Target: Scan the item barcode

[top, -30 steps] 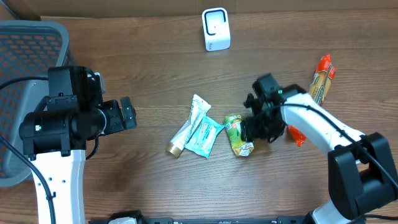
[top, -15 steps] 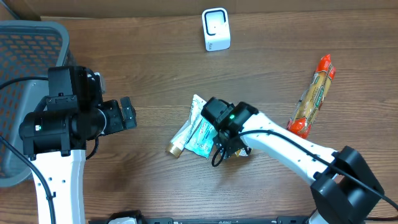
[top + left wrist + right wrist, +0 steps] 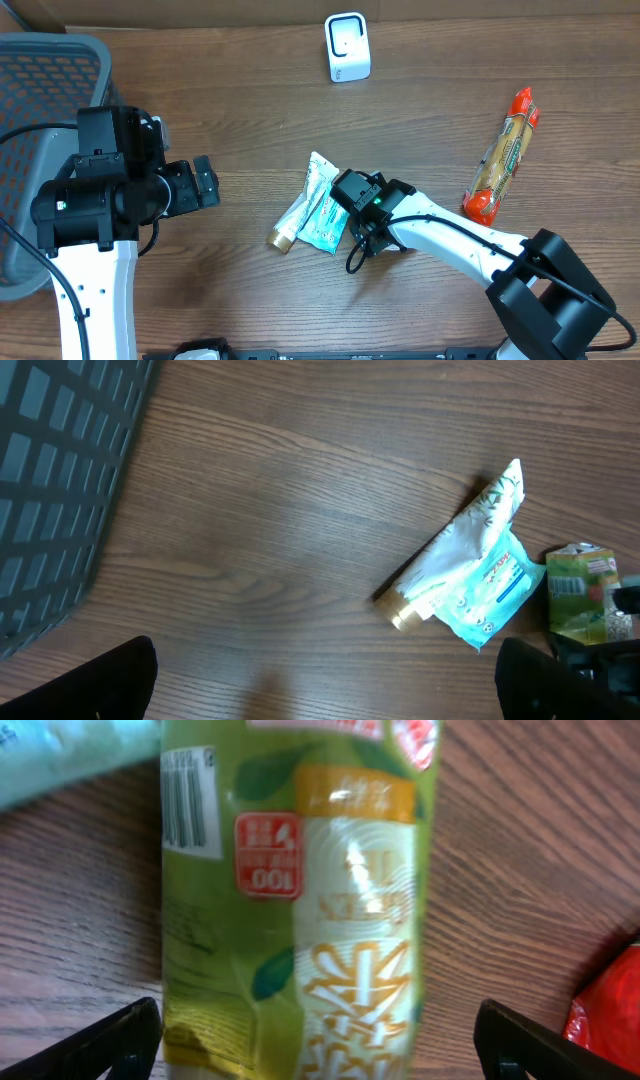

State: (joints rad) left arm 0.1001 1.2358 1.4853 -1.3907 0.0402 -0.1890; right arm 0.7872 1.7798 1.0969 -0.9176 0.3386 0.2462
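Brown wooden worktop [image 3: 250, 100]: right end effector [image 3: 368, 232] open wide, straddling green glossy tea pack [image 3: 300, 900] directly beneath; left end effector [image 3: 330, 680] open, empty. Risk: slick film slipping, adjacent teal packet [image 3: 322, 220] snagged.

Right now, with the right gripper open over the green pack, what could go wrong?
1. The blue pouch lies right beside the green pack; closing the right gripper might catch both.
2. The barcode sits near the pack's edge, on one finger's side; a grip could cover it.
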